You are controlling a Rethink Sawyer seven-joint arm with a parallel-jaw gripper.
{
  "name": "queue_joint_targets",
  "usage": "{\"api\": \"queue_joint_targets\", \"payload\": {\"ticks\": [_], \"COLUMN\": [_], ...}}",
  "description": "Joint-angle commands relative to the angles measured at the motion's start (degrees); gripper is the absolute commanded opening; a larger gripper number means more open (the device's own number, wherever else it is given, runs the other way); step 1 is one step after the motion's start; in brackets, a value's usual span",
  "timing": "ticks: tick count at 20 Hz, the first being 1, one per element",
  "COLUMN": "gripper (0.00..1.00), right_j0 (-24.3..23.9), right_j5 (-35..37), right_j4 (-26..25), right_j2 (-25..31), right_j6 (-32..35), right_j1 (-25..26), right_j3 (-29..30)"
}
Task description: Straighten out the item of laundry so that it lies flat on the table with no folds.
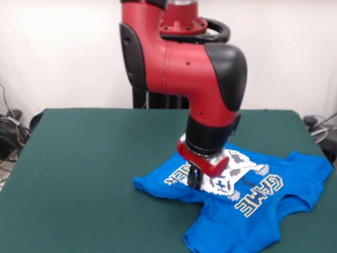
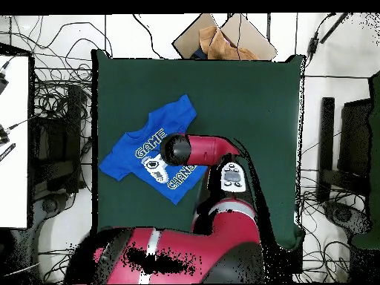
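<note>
Where hand (image 1: 193, 181) (grip unclear) meets shirt (image 1: 253, 211): green table (image 1: 89, 168) w/ cables (image 2: 56, 111) around.

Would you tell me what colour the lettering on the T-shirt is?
White with a yellowish outline, on the bright blue T-shirt; the front view shows it best.

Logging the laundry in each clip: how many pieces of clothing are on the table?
1: a blue T-shirt on the green table, under the gripper. Nothing else shows, though the arm hides some of the table.

T-shirt (image 1: 263, 211) on the table (image 1: 95, 168) — toward its front-right corner, hand (image 1: 194, 181) upon the shirt's print
</note>
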Motion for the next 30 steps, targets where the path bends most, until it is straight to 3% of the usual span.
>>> {"api": "queue_joint_targets", "payload": {"ticks": [1,9,17,30], "gripper": [0.0,0.0,0.0,0.0], "right_j0": [6.0,3.6,0.8,1.2], "right_j5": [-4.2,4.8,6.2,-6.0], "right_j4": [0.7,4.3,5.4,2.2], "right_j2": [-7.7,-3.8,-0.7,-3.9], "right_j6": [13.3,6.1,4.1,7.3], "right_j1": [9.1,-1.6,-6.6,5.6], "right_j3": [-3.7,1.4,4.4,1.9]}}
